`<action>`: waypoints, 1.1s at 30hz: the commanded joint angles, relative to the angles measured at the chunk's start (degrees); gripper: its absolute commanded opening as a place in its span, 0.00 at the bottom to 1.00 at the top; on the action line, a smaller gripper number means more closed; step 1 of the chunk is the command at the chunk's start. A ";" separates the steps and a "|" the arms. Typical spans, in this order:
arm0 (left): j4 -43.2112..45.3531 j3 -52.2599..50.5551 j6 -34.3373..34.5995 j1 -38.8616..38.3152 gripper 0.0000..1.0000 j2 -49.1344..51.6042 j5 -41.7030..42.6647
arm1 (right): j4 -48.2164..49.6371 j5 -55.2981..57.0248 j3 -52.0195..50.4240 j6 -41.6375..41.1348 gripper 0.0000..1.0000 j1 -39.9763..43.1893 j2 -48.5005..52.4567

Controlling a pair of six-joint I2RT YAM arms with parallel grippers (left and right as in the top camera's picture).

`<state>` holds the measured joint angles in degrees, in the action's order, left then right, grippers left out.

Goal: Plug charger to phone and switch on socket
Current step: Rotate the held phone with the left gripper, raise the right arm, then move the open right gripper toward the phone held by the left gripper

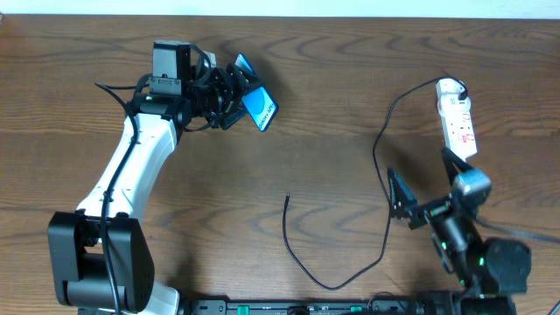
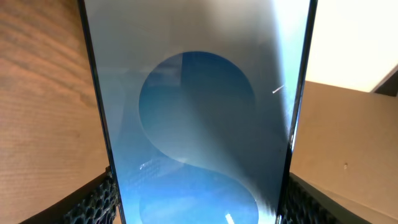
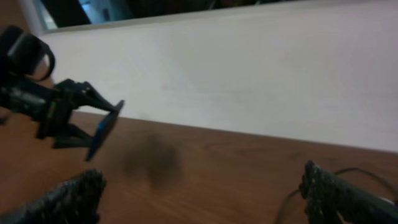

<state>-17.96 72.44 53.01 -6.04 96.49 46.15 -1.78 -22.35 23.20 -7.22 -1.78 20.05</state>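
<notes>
In the upper left of the overhead view, the left tool (image 1: 234, 96) is seen closed on the phone (image 1: 255, 103), which is gripped by its two long edges. The blue screen is turned up and to the right, and the phone is held tilted. In the left wrist view the frame is almost filled by the phone (image 2: 199, 112), and the black fingers (image 2: 93, 202) are pressed on its edges at the lower corners. In the left part of the right wrist view the phone (image 3: 102, 130) is seen edge-on, raised off the tabletop (image 3: 236, 162).

In the lower middle of the overhead view the charger (image 1: 331, 287) is laid on the tabletop (image 1: 332, 52). Its connector tip (image 1: 288, 197) is free, well apart from the phone. From there the cable is looped down, then led up to the right towards the socket (image 1: 457, 118).

The socket is placed at the upper right, flat on the tabletop. Whether its switch is on cannot be told.

Just below the socket, the right tool (image 1: 427, 179) is opened wide and nothing is held in it. One of its fingers is near the cable.
</notes>
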 commanded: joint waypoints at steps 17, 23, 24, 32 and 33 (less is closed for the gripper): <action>4.44 0.31 13.51 0.22 0.07 -1.44 -4.92 | 2.73 -29.07 27.43 -10.08 0.99 -1.51 49.70; 5.46 0.31 15.72 0.22 0.07 -1.44 -5.11 | 12.28 -29.77 28.13 -14.03 0.99 -5.31 55.80; 5.46 0.31 16.22 0.22 0.07 -1.44 -5.29 | 13.29 -29.77 28.13 -14.01 0.99 -5.75 56.08; 5.44 0.31 19.82 0.11 0.07 -1.44 -5.51 | 14.75 -29.70 28.09 -15.63 0.99 -7.96 56.48; 5.44 0.31 20.06 0.11 0.07 -1.44 -5.51 | 14.58 -29.66 28.09 -16.15 0.99 -8.04 56.50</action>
<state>-13.04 72.44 70.94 -6.04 96.49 40.45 12.99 -51.33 49.89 -20.86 -9.21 76.47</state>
